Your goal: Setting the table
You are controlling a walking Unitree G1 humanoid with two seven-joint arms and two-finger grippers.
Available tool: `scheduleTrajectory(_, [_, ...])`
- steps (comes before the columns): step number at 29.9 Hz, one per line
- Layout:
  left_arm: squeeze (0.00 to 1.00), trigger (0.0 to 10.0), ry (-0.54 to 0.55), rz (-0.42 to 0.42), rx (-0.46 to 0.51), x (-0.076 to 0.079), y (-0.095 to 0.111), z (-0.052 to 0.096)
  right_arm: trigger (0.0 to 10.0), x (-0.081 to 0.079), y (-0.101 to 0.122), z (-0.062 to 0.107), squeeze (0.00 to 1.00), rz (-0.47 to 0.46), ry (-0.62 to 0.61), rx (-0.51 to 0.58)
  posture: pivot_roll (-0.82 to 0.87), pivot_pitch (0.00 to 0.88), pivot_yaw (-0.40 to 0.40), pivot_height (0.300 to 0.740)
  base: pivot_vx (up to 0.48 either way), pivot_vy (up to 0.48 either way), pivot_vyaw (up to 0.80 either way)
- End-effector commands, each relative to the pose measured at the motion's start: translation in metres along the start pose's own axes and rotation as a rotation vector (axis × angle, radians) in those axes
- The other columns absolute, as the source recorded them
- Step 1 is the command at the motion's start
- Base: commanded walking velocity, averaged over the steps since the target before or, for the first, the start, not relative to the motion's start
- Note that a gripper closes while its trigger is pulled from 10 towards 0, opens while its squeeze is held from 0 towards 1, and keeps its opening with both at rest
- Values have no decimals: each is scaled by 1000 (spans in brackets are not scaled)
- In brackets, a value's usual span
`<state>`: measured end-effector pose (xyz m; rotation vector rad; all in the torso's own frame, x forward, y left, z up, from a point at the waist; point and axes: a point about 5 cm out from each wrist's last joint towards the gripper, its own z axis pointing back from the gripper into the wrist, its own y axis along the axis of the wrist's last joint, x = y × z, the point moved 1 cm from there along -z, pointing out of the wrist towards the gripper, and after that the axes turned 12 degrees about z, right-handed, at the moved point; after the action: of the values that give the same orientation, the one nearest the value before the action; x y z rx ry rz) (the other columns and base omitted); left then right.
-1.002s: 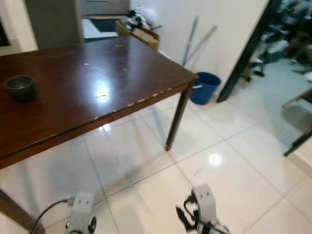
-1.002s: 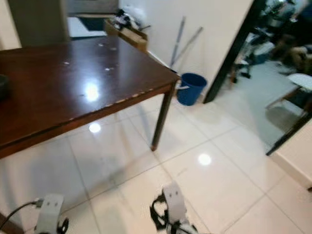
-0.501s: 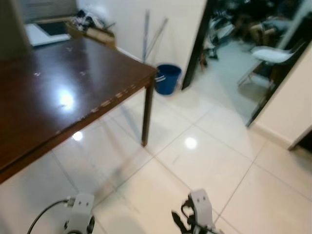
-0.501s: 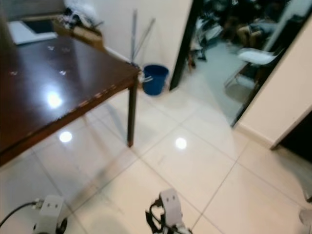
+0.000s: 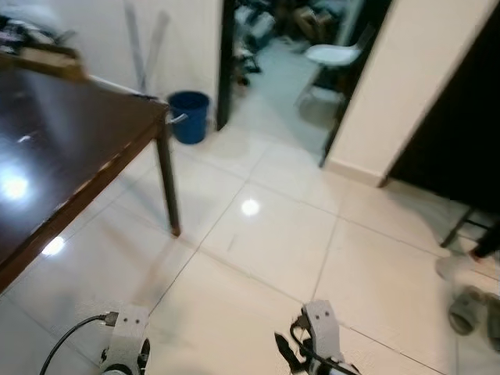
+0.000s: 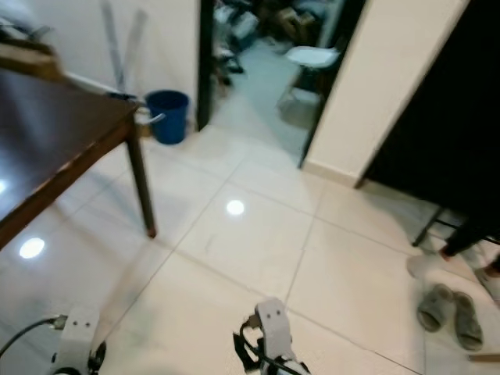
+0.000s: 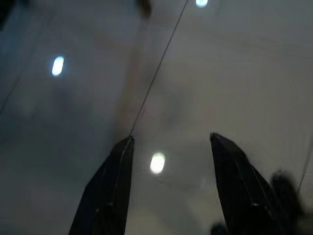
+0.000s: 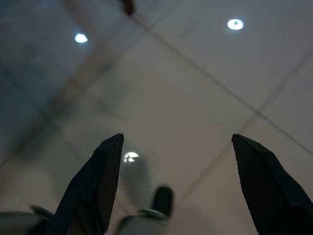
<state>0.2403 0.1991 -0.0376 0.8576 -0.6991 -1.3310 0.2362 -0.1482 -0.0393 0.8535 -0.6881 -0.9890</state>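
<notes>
The step in hand looks like travel: the robot is walking or turning on the white tiled floor (image 5: 281,234), presumably to fetch tableware, with nothing carried. To do it well, I judge it should keep both arms low and tucked, steer wide of the table leg (image 5: 167,183), and mind the slippers (image 6: 449,312) lying on the tiles far from the table, near a person's feet at the picture's edge.

The dark wooden table (image 5: 55,156), the task's thing, stands on the robot's left with its corner nearest the blue bucket (image 5: 190,116). Beyond the bucket a doorway opens onto a room with a white chair (image 5: 332,56).

The left gripper (image 7: 168,188) hangs low, pointing at the floor beside the table, its 2 fingers (image 7: 115,186) spread with only tile between them. The right gripper (image 8: 178,191) hangs further from the table, its 2 fingers (image 8: 102,181) spread wider still, also over bare tile. Both are well apart from the tabletop and below its level; no dish or cutlery can be made out.
</notes>
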Motion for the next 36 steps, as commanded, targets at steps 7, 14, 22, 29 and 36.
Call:
scheduleTrajectory(7, [0, 10000, 16, 0, -52, -6, -18, 6, 10000, -2, -2, -1, 0, -8, 1, -2, -9, 0, 19, 740, 0, 0, -746])
scheduleTrajectory(14, [0, 10000, 9, 3, -50, -5, -19, 5, 10000, -2, -3, -1, 0, -3, 2, -5, -12, 0, 19, 740, 0, 0, -745])
scheduleTrajectory(22, [0, 10000, 6, 6, -48, -4, -19, 5, 10000, -1, -4, -1, 0, -2, 0, -5, -12, 0, 18, 740, 0, 0, -748])
scheduleTrajectory(29, [0, 10000, 7, 10, -47, -4, -19, 4, 10000, -1, -4, -1, 0, -3, 1, -6, -11, 0, 18, 740, 0, 0, -747])
scheduleTrajectory(36, [0, 10000, 7, 10, -48, -5, -20, 4, 10000, -1, -4, -1, 0, -4, 0, -6, -11, 0, 19, 740, 0, 0, -746])
